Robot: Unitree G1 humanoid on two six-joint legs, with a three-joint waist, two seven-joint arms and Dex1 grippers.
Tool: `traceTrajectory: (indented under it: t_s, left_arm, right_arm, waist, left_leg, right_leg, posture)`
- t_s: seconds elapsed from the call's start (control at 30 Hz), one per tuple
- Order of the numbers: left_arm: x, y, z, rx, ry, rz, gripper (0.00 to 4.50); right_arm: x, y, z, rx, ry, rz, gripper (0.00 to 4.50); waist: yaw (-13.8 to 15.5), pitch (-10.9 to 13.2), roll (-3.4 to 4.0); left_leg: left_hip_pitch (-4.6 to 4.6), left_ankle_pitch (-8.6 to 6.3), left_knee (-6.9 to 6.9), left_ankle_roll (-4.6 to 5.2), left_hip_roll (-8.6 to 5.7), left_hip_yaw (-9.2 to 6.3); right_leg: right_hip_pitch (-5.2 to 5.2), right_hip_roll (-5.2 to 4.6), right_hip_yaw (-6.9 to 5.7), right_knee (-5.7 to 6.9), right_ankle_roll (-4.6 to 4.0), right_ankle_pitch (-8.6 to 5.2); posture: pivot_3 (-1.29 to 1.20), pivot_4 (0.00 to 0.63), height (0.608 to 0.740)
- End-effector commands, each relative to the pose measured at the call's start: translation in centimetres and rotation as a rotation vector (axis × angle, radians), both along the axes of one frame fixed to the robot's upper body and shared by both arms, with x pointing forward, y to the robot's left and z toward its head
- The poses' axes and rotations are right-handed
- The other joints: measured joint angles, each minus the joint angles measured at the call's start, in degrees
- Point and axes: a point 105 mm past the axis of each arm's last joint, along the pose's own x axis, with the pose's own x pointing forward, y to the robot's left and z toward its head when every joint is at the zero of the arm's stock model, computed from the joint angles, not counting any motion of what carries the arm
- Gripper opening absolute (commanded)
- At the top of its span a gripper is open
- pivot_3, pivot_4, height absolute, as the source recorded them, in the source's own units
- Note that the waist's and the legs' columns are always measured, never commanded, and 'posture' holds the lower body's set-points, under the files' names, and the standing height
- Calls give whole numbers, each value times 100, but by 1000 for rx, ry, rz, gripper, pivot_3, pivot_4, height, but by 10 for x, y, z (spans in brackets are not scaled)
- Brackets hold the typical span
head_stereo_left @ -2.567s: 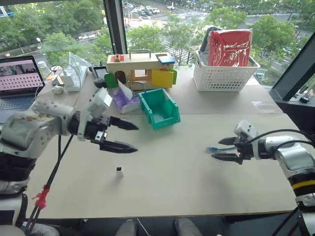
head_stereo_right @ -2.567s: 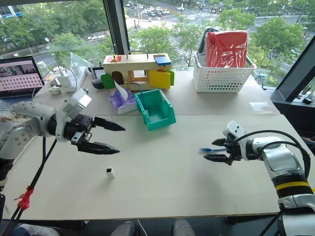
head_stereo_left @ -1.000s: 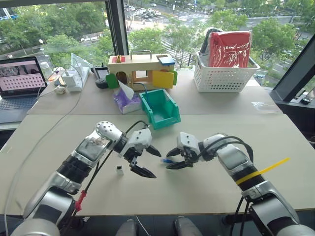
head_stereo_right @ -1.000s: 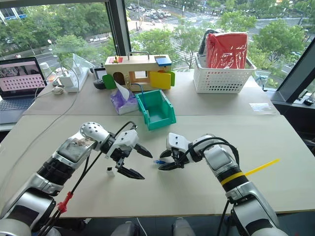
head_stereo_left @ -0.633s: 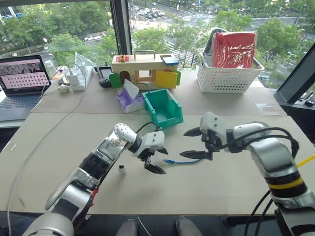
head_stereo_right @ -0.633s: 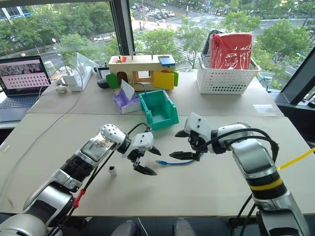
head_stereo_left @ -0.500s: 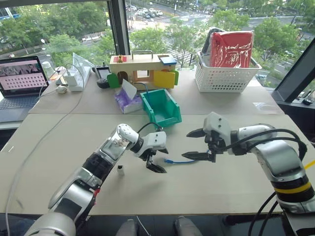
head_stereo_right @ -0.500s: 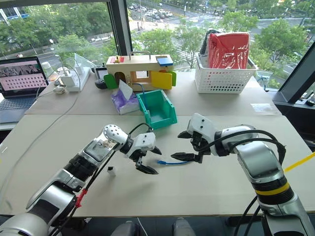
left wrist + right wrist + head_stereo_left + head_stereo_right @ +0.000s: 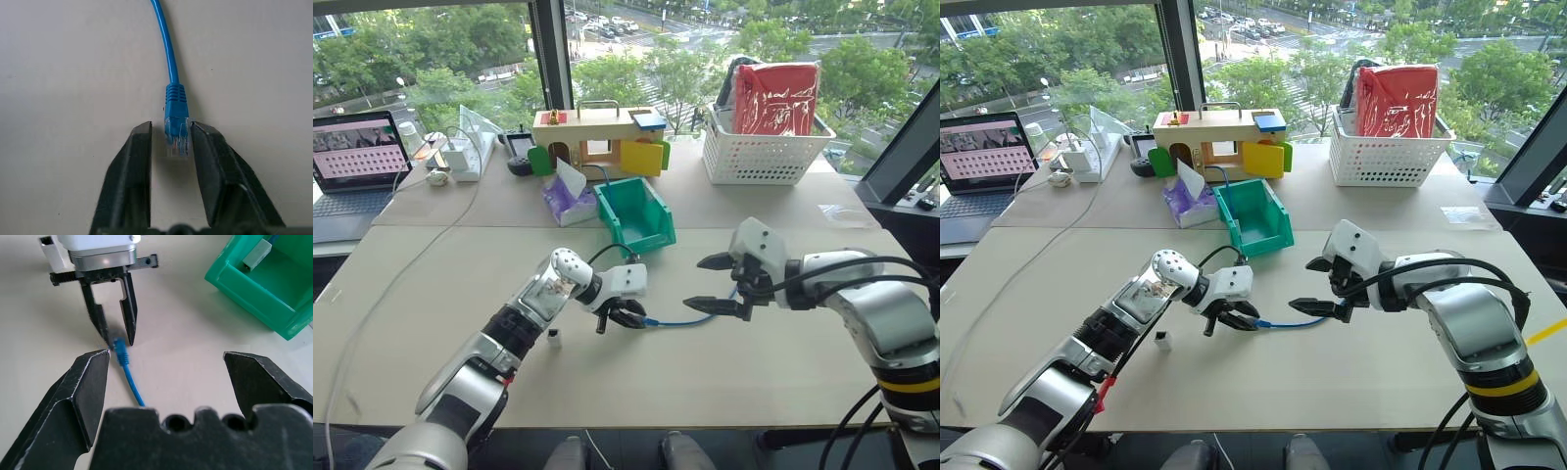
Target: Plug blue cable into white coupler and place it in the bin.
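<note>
The blue cable [image 9: 671, 322] lies on the table in front of the green bin [image 9: 610, 217]. My left gripper [image 9: 628, 318] is closing on its clear plug end [image 9: 176, 139]; the plug sits between the two black fingers [image 9: 210, 161]. My right gripper [image 9: 697, 284] hangs open just above the cable's other end, touching nothing. The right wrist view shows the left gripper [image 9: 117, 341] closing on the plug, with the cable [image 9: 129, 377] running back under my open right gripper [image 9: 166, 355]. The tiny white coupler [image 9: 553, 336] stands alone on the table, left of my left gripper.
Behind the bin stand a wooden toy house [image 9: 597, 137] and a purple tissue packet [image 9: 566, 201]. A white lattice basket [image 9: 764, 157] holding a red bag is at the back right. A laptop [image 9: 352, 162] and a long white cord [image 9: 411, 264] are on the left.
My right gripper let go of the blue cable, opened wide and drew up and to the right. My left gripper moved onto the plug end and is closing on it.
</note>
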Motion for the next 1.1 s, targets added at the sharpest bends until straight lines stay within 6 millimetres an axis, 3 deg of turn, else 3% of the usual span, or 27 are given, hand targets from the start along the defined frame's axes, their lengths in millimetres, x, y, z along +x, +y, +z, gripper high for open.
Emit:
traceTrajectory:
  t_s: [0.03,0.27,0.33,0.4,0.57,0.63,0.77,1.1]
  left_arm:
    - [2,-11,15,-78,-21,13,160]
    - [11,-31,66,-399,-8,210,59]
    - [7,-28,74,-492,29,277,59]
    - [-10,-26,70,-534,75,287,59]
    - [-45,-31,62,-599,197,266,59]
    - [-54,-28,54,-554,170,229,59]
    - [-45,-12,33,-483,79,307,59]
    - [-50,-16,30,-464,50,300,59]
  right_arm:
    - [-36,-9,8,85,170,13,4351]
    - [-84,-16,4,385,443,-18,4351]
    - [-85,-18,-6,476,462,-115,4351]
    - [-80,-16,-26,595,491,-272,4351]
    - [-68,-3,-52,844,543,-557,4351]
    - [-70,-1,-61,832,561,-616,4351]
    - [-67,12,-65,982,613,-715,4351]
    - [-55,19,-58,1170,655,-763,4351]
  waist:
    - [32,0,0]
    - [116,2,-4]
    - [112,-1,-6]
    - [68,-6,-3]
    - [-1,-14,16]
    - [-2,-16,19]
    - [-9,-25,29]
    - [-33,-27,32]
  left_leg:
    - [-1,0,0,0,0,0]
    - [-25,-1,13,1,-2,-15]
    - [-24,-1,14,1,-2,-18]
    - [-20,-3,12,4,6,-19]
    - [-7,2,6,-2,6,-16]
    - [-2,4,7,-3,5,-15]
    - [6,5,7,-5,5,-9]
    - [5,5,3,-5,6,-8]
  right_leg:
    - [-1,0,0,0,0,0]
    - [1,-3,-7,-10,-3,4]
    - [0,-1,-8,-6,-2,3]
    - [2,4,-8,-1,-2,3]
    - [-1,4,0,15,5,-2]
    - [0,4,-1,15,25,-14]
    - [7,3,3,9,26,-15]
    - [6,4,3,2,26,-17]
  posture:
    - [0,150,733]
    - [0,150,733]
    - [0,150,733]
    - [0,150,733]
    - [0,150,733]
    - [0,150,733]
    - [0,150,733]
    - [0,150,733]
